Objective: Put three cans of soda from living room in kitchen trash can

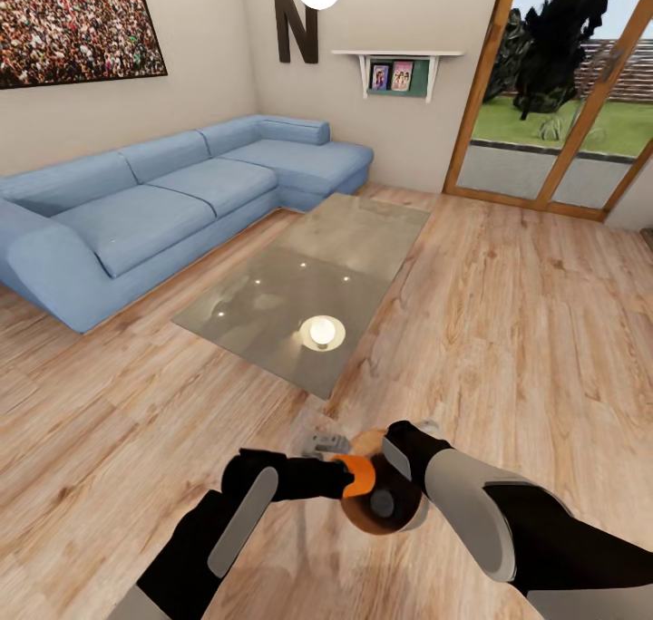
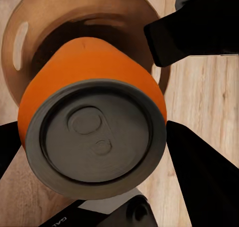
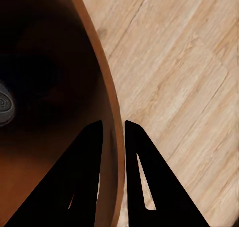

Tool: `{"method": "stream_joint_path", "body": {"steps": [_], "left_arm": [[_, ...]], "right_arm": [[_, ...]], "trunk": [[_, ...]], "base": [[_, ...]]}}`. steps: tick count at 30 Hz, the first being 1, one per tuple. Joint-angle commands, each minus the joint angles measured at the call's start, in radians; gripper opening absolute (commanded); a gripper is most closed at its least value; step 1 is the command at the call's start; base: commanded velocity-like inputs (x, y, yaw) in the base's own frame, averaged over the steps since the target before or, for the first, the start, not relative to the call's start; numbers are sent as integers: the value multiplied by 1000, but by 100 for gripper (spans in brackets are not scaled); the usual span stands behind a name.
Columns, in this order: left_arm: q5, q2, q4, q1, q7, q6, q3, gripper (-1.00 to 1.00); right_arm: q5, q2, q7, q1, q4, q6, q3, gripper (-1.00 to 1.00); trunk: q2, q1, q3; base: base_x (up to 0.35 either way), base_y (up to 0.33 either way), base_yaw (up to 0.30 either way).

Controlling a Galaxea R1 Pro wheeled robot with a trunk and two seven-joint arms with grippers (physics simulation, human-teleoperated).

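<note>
orange-sided soda can with a grey metal top sits clamped in the left gripper, poised over the round copper-brown bin. the right gripper pinches that bin's wall, and a grey can top already lies inside, so i judge one can binned and this one about to drop.

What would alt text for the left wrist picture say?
An orange soda can, grey top facing the camera, is held between the dark fingers of the left end effector above the open brown trash can, over a light wood floor.
</note>
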Motion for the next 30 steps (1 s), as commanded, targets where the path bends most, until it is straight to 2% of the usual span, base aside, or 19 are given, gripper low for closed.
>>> {"method": "stream_joint_path", "body": {"steps": [1, 11, 16, 20, 22, 30], "left_arm": [[-1, 0, 4, 0, -2, -4, -1, -100], [-2, -7, 102, -13, -36, -68, -7, -100], [-2, -10, 172, -33, -39, -124, -11, -100], [-2, -20, 238, -47, -40, -172, -61, -100], [-2, -21, 253, -49, -40, -190, -72, -100], [-2, -38, 309, -55, -41, -248, -85, -100]], "right_arm": [[5, 0, 5, 0, 0, 2, 12, -100], [5, 0, 20, 0, 0, 3, 12, -100], [5, 0, 21, 0, 0, 4, 12, -100], [5, 0, 23, 0, 6, 4, 13, -100], [4, 0, 24, 0, 8, 4, 13, -100], [5, 0, 107, 0, 20, 4, 14, -100]], "trunk": [[0, 0, 0], [0, 0, 0], [0, 0, 0], [0, 0, 0], [0, 0, 0], [0, 0, 0]], "base": [[0, 0, 0], [0, 0, 0], [0, 0, 0], [0, 0, 0], [0, 0, 0], [0, 0, 0]]}}
